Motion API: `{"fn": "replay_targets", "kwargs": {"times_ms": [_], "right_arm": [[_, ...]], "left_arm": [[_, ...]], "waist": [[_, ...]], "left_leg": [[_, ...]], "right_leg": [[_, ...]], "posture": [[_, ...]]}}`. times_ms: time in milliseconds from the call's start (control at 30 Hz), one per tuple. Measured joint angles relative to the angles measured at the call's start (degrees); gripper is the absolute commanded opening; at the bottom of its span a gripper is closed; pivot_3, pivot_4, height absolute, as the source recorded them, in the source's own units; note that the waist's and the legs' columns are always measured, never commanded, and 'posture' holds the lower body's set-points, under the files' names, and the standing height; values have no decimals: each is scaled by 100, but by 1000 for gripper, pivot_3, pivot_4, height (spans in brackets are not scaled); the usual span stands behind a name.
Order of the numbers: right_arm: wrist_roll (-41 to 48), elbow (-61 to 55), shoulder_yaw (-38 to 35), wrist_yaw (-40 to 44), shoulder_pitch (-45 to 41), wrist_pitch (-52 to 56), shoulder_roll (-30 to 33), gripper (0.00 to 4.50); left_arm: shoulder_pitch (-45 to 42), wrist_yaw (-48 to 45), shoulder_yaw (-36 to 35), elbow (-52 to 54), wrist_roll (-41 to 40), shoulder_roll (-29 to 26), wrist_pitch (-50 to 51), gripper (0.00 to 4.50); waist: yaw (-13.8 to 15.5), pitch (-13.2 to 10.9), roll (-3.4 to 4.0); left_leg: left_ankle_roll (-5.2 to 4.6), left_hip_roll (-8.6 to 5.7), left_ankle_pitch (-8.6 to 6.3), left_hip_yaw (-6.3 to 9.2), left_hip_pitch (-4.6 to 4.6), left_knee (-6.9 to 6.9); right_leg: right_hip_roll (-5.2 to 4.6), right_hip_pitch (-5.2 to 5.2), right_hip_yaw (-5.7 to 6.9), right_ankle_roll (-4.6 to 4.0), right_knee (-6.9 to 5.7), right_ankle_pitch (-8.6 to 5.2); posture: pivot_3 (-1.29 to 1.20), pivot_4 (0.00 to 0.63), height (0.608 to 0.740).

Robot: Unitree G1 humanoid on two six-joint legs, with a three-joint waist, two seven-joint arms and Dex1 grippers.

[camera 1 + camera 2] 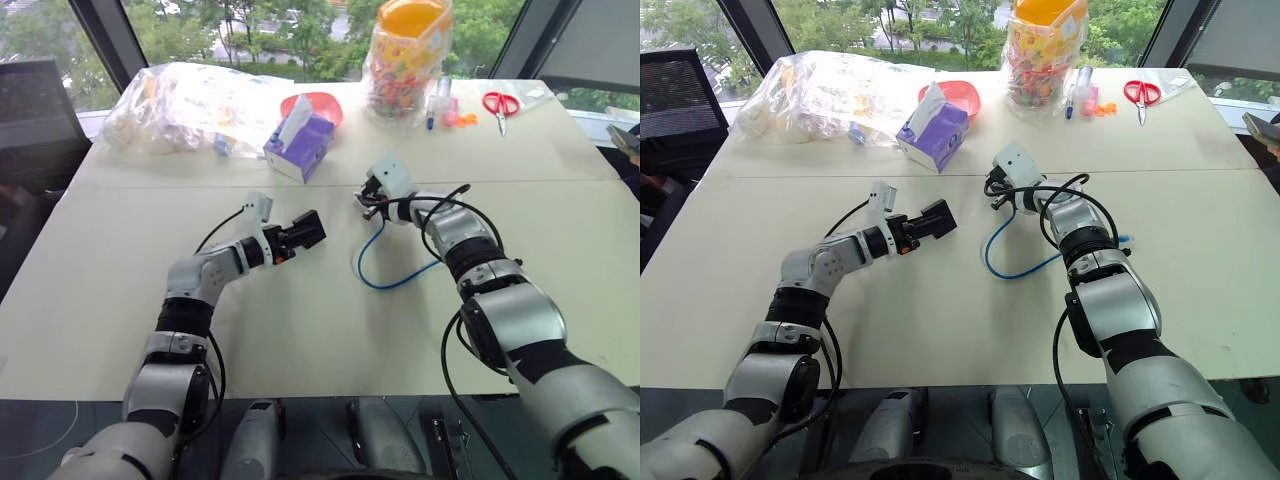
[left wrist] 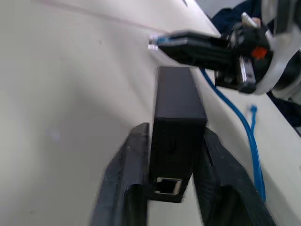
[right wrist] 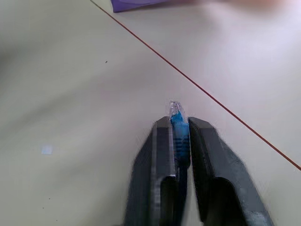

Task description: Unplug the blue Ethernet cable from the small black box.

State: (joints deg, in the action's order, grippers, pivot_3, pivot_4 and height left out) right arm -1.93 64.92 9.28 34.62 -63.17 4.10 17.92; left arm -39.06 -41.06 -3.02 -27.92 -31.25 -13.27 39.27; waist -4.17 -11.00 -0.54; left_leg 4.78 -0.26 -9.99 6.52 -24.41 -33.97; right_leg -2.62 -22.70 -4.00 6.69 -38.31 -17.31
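My left gripper [image 2: 171,188] is clamped on the small black box [image 2: 178,127], one black finger on each flank, holding it just above the cream table [image 1: 300,330]; an empty port shows in the box's near end. My right gripper [image 3: 179,129] is pinched tight on the blue Ethernet cable [image 1: 385,262] right behind its clear plug [image 3: 176,108], which pokes out past my fingertips, free of the box. The plug and the box sit near each other but apart. From my right gripper the cable hangs down and curls in a loop on the tabletop.

At the far edge of the table stands a clear plastic jar [image 1: 405,60] with an orange lid, packed with small colourful pieces I cannot make out. Left of it lies a crumpled clear plastic bag [image 1: 190,105] holding pale items. A purple tissue box [image 1: 300,145] with a white tissue sticking up sits in front of a red bowl [image 1: 325,103]. Red-handled scissors [image 1: 500,106] lie off to the right.
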Motion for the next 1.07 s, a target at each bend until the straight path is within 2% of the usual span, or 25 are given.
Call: {"fn": "replay_targets", "kwargs": {"times_ms": [100,167,367,467,600,767,933,1067], "right_arm": [[-3,-4,-72,5,2,1,-1,3353],[-5,-10,-111,7,9,0,-2,4400],[-9,-202,-191,26,121,-5,82,4463],[-19,-339,-194,56,121,17,132,4463],[-29,-620,-193,300,124,168,448,4463],[168,-1941,-182,1748,410,711,1261,4463],[789,-3621,-162,3381,1062,1212,1915,4463],[1171,-4509,-171,4102,1384,1692,2467,4463]], "left_arm": [[-36,-21,-52,11,-67,57,47,4387],[-71,-6,-61,10,-26,56,-21,4500],[250,-155,237,242,712,-175,-1096,4500],[272,-120,231,454,758,-226,-1039,4500],[607,-259,219,1116,683,-755,-500,4500],[1582,-1023,108,2591,447,-2057,-133,4500],[1974,-1422,-225,3630,155,-2759,-33,4500],[2270,-1416,-567,4118,-79,-3077,104,4500]], "waist": [[15,0,0],[11,0,0],[17,0,1],[18,0,1],[1,0,1],[14,-2,4],[59,-3,5],[53,-3,4]], "left_leg": [[3,0,2,0,6,-6],[5,-1,3,0,17,-8],[7,0,4,0,23,-3],[7,-1,4,0,20,-3],[6,-1,3,-1,18,3],[7,2,3,1,8,17],[8,-1,2,0,8,5],[8,1,2,-1,10,3]], "right_leg": [[-1,12,0,0,1,0],[-1,23,0,1,1,1],[0,24,-3,0,-1,1],[-1,22,-3,0,1,1],[-1,16,-5,1,1,1],[2,2,-5,0,3,-1],[-5,25,-2,1,28,-1],[-6,22,-2,-1,27,-2]], "posture": [[0,150,740],[0,150,740],[0,150,740],[0,150,740],[0,150,740],[0,150,740],[0,150,740],[0,150,740]]}}
